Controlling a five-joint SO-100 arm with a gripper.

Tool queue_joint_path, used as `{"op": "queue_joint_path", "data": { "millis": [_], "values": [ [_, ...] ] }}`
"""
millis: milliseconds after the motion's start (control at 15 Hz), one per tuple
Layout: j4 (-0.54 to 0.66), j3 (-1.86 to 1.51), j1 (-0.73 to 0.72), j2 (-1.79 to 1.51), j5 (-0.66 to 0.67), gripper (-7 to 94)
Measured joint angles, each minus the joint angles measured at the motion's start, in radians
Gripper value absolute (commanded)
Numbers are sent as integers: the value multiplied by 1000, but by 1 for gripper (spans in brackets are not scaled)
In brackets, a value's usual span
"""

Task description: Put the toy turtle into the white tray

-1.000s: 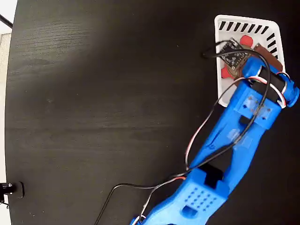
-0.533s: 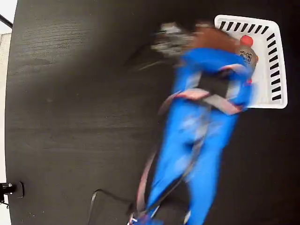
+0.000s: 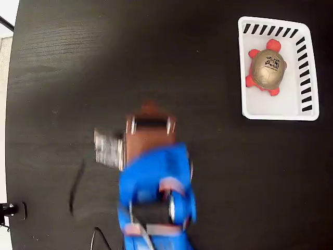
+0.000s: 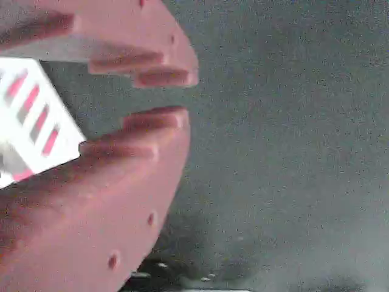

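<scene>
The toy turtle [image 3: 267, 67], with its tan-gold shell and red head and feet, lies inside the white tray [image 3: 276, 112] at the upper right of the fixed view. My blue arm is blurred at the lower middle, far left of the tray. Its red-brown gripper [image 3: 150, 112] points up the picture over bare table. In the wrist view the gripper [image 4: 182, 95] is open by a narrow gap with nothing between its fingers. A slotted corner of the white tray [image 4: 30, 121] shows behind them.
The black table [image 3: 78, 78] fills the fixed view, and its left edge runs down the far left. A small black fitting [image 3: 10, 210] sits at that edge low down. A dark cable [image 3: 77, 187] trails beside the arm.
The gripper was over the tray with the turtle, then let it go. The arm has swung fast to the left and down, leaving the turtle lying in the tray.
</scene>
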State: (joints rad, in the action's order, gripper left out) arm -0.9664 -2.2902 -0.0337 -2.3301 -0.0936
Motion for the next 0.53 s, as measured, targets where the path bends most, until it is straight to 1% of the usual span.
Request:
{"op": "queue_joint_path", "data": {
  "millis": [200, 400, 533],
  "values": [
    [9, -301, -12, -330, 21, 0],
    [-67, -499, -2, -581, 21, 0],
    [-129, -558, -3, -719, 41, 0]
  ]
}}
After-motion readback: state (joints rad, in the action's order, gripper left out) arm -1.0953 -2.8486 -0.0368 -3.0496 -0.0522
